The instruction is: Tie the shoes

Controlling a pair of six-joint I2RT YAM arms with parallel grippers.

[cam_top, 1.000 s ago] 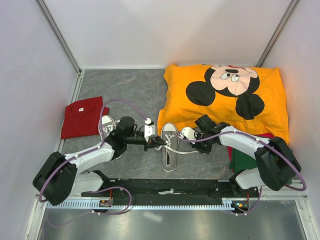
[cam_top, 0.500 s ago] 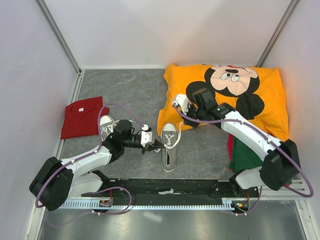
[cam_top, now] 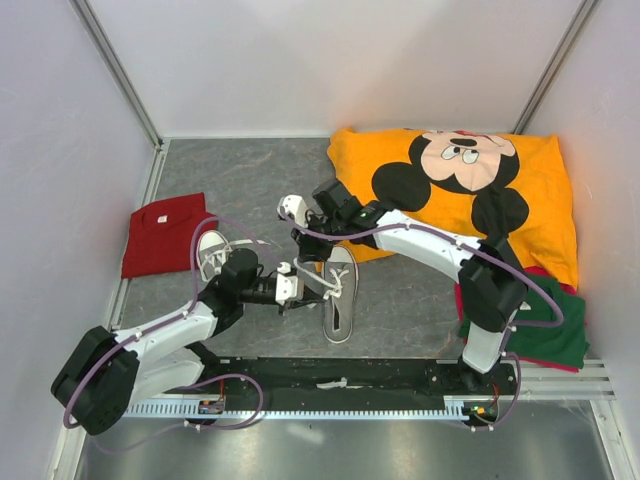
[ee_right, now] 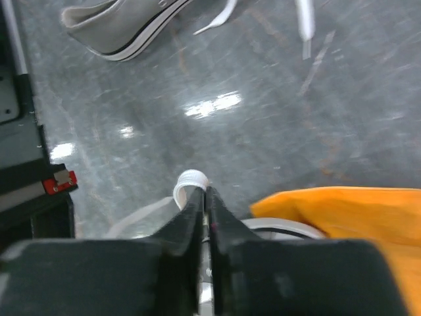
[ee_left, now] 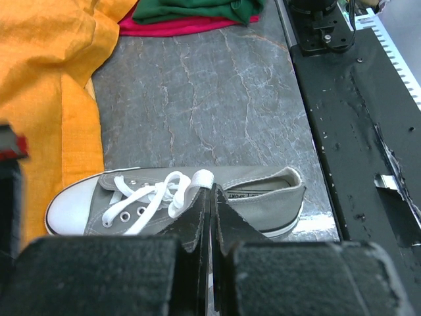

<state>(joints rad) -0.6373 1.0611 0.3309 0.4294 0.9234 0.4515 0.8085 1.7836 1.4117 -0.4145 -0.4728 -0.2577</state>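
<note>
- The only mark to make out is the black-eared Mickey Mouse face (cam_top: pixel 455 165) printed on the orange cloth (cam_top: pixel 520 245), at 1 o'clock on the table (cam_top: pixel 250 180).
- Some print sits on the insole of the centre shoe (ee_left: pixel 260 195) in the left wrist view, too small to read.
- Of the two grey sneakers, the centre shoe lies just toward 6 o'clock from the table's middle. Its white toe cap points to 12 o'clock and touches the cloth's edge.
- The other shoe (cam_top: pixel 212 250) sits at its 9 o'clock, beside a folded red shirt (cam_top: pixel 160 232).
- The left gripper (ee_left: pixel 212 192) is clenched on a white lace (ee_left: pixel 202 178) of the centre shoe, above its eyelets.
- The right gripper (ee_right: pixel 205 194), reaching across to 11 o'clock of the centre shoe, is pinched on a white lace loop (ee_right: pixel 191 179). That loop belongs to the centre shoe.
- A green garment (cam_top: pixel 545 335) lies on a pink one (ee_left: pixel 171 26) at 4 o'clock.
</note>
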